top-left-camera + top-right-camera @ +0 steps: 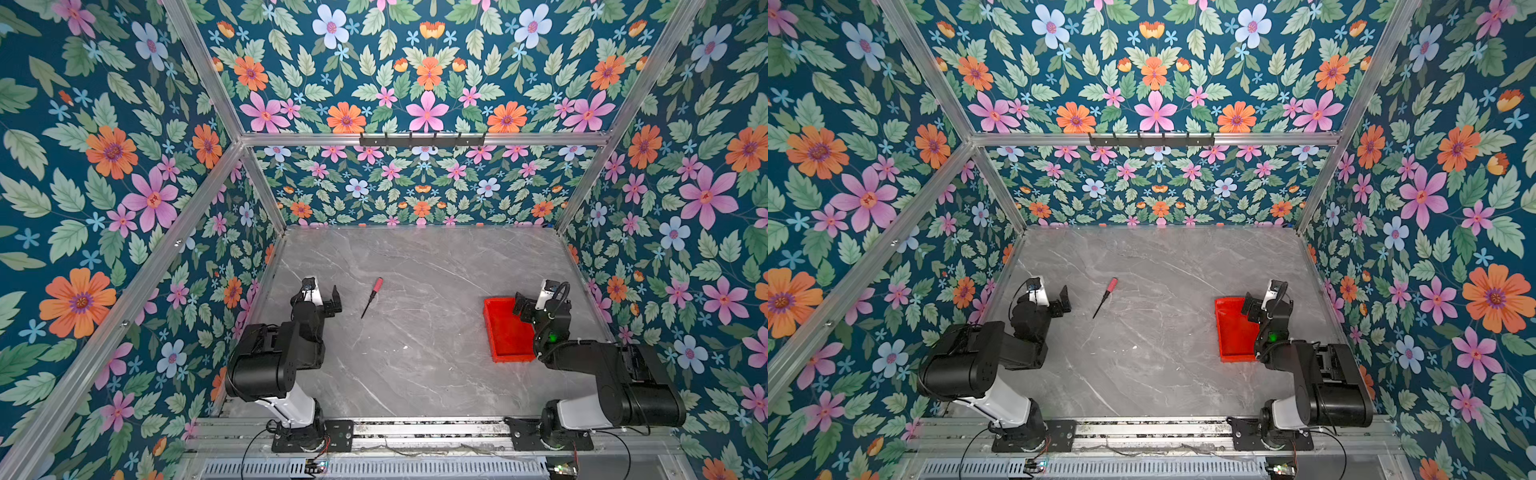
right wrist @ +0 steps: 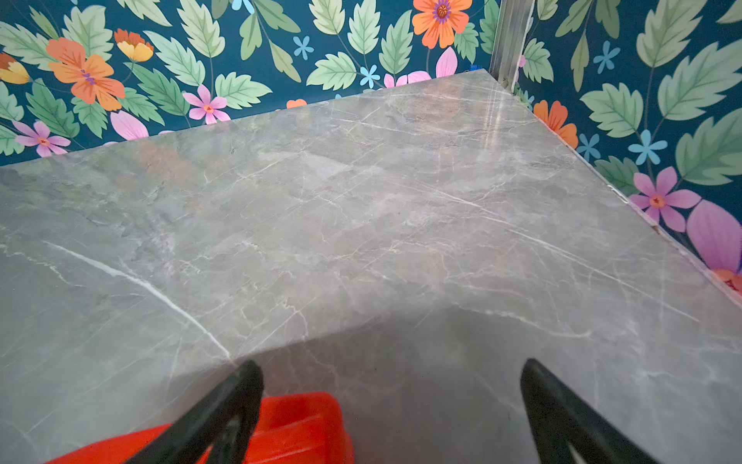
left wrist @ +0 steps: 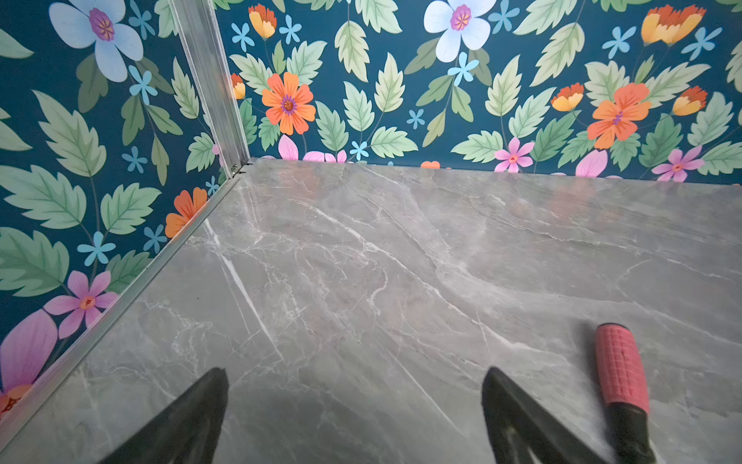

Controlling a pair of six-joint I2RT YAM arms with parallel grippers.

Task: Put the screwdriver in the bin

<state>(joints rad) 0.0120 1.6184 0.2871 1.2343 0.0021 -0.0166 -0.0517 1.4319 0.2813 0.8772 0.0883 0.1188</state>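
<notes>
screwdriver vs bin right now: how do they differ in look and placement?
Shape: the screwdriver is slim and long; the bin is a wide, shallow rectangular tray.
Colour: the screwdriver has a pink-red handle and a dark shaft; the bin is bright red all over.
Place: the screwdriver lies diagonally beside the left gripper; the bin sits partly under the right gripper.
Shared: both rest on the table, ungripped; both grippers are open.
</notes>
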